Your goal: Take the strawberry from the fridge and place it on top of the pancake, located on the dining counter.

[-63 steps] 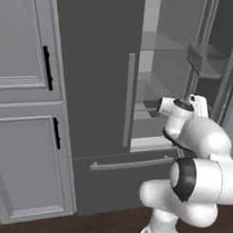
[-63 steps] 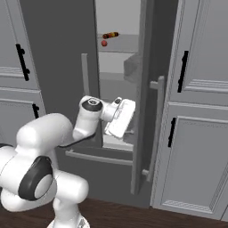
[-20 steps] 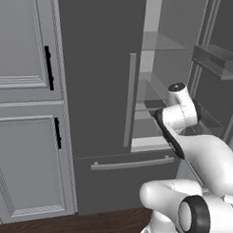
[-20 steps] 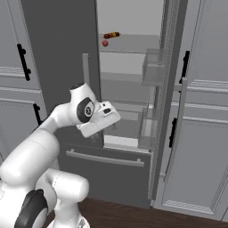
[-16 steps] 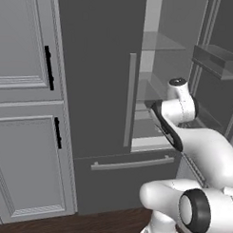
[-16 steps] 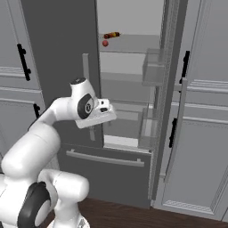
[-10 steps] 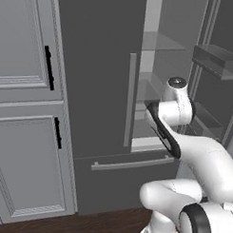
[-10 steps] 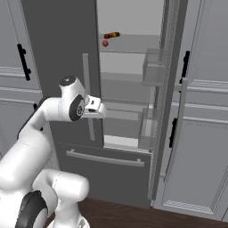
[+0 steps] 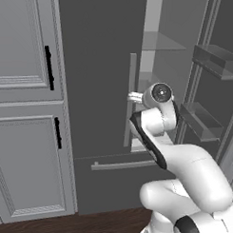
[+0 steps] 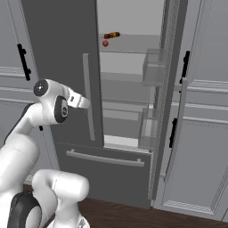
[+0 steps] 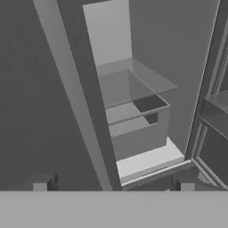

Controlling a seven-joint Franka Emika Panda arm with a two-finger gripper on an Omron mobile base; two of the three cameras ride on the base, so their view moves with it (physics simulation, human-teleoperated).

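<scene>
The strawberry (image 10: pixel 105 43), a tiny red fruit, lies on a high shelf inside the fridge (image 10: pixel 58 44), whose right door stands open. My gripper (image 10: pixel 83 103) hangs open and holds nothing, well below and left of the strawberry, close in front of the shut left door's bar handle (image 10: pixel 88 95). In the left base view the gripper (image 9: pixel 134 96) pokes out from behind the wrist beside that handle (image 9: pixel 130 90). In the hand view the gripper (image 11: pixel 113 185) straddles the left door's edge (image 11: pixel 89 102) and looks at glass shelves and a drawer (image 11: pixel 138 133).
An elongated red-and-orange item (image 10: pixel 111 35) lies just above the strawberry. The open right door (image 10: pixel 167 89) carries clear bins (image 9: pixel 211 60). Pale panelled cupboards with black handles flank the fridge (image 9: pixel 22 134) (image 10: pixel 205 111). A lower drawer handle (image 10: pixel 104 158) crosses below.
The arm has swung its wrist left and up toward the shut left door, and the hand has turned to point into the fridge. The gripper stayed open.
</scene>
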